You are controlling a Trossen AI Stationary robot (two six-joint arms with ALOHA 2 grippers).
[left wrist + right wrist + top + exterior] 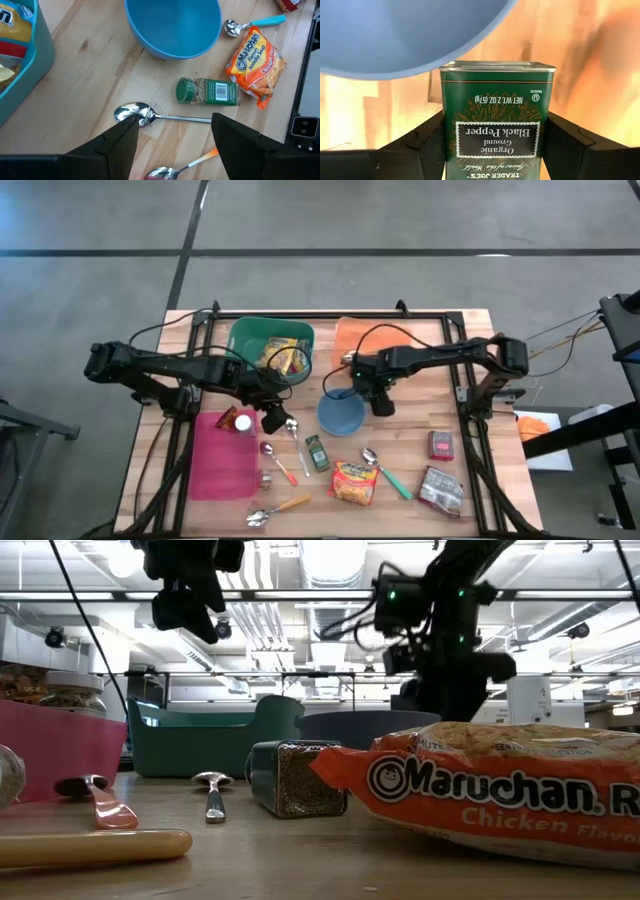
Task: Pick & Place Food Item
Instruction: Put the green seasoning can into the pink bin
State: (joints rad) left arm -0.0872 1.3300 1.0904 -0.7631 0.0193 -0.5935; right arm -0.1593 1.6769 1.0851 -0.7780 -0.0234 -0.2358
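Green rectangular black-pepper tin sits pinched between right gripper fingers, just beside blue plastic bowl. Risk: smooth metal slips, drops onto table. Left gripper spread, empty, over steel spoon.

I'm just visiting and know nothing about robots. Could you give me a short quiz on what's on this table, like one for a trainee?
1. What sits between the fingers of the right gripper?
A) an orange ramen packet
B) a green metal tin of black pepper
C) a teal plastic bin
2. True or false: the green-capped glass spice jar stands upright on the wooden table.
3. Fill in: the left gripper, its fingers apart and holding nothing, hovers over a silver metal ____.

Key:
1. B
2. False: it lies on its side.
3. silver metal spoon
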